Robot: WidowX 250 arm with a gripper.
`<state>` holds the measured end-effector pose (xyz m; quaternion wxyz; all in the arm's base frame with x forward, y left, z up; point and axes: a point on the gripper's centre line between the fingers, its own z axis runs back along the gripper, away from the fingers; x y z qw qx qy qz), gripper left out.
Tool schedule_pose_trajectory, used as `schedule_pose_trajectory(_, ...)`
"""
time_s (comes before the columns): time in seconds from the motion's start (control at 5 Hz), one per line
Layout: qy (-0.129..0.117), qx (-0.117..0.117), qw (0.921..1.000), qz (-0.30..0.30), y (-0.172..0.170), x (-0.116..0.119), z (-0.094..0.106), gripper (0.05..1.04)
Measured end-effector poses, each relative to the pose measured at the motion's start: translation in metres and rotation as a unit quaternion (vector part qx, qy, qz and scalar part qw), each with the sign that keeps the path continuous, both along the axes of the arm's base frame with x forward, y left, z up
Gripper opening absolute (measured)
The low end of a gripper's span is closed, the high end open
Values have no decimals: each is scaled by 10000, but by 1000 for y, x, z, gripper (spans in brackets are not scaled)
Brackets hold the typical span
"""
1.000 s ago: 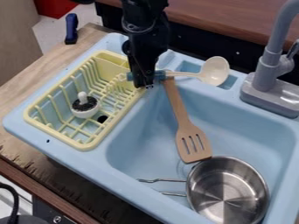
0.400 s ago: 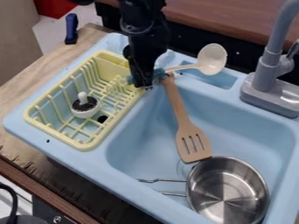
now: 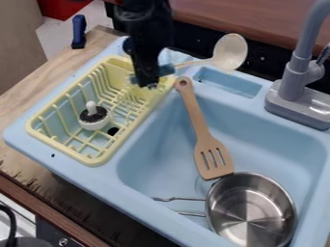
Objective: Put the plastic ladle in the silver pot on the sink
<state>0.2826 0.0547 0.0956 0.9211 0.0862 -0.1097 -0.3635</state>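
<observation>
- Light-blue sink (image 3: 161,161) right across the middle, set on the wooden counter (image 3: 35,96), with its deep basin open below me.
- In comes my black arm from the top edge, hanging down over the back of the sink, near the yellow rack's far corner.
- Yellow rack (image 3: 97,161) on the left side of the sink, and what a lot of prongs!
- Over on the right, the grey faucet (image 3: 295,75) stands tall on the sink's back corner, its neck curving up out of view.
- Down at the basin's lower right sits the silver pot (image 3: 250,207), its wire handle pointing left, and there's no ladle in it.
- Now my gripper (image 3: 147,85), up at the rack's back end: it's clamped on the ladle's handle, a blue stretch poking out on both sides!
- Wooden spatula (image 3: 203,140) slanting down through the basin, handle end up by the back rim, slotted blade right by the pot's rim; touching or not, I can't tell.
- And there's the plastic ladle (image 3: 230,52), cream bowl out to the right of my grip, raised behind the sink's small recess, well apart from the pot.
- Smallest of the lot, a white knob-topped brush (image 3: 95,118) with dark bristles, sitting in the rack.
</observation>
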Motion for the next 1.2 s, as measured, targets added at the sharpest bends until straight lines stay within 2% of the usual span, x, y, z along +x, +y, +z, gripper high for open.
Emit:
schedule_pose_trajectory(0.2,232,99,9995,-210,-2,-17,1,206)
schedule_pose_trajectory(0.4,562,179,9966,-583,-16,-38,-10,206)
schedule_pose_trajectory(0.6,558,141,9964,-628,-28,-56,-14,206)
schedule_pose_trajectory(0.8,690,0,9964,-501,-38,-66,-15,206)
schedule_pose_trajectory(1.0,814,-88,9964,-215,-51,-69,-16,206)
schedule_pose_trajectory(1.2,927,-40,9957,-68,-62,-71,-21,206)
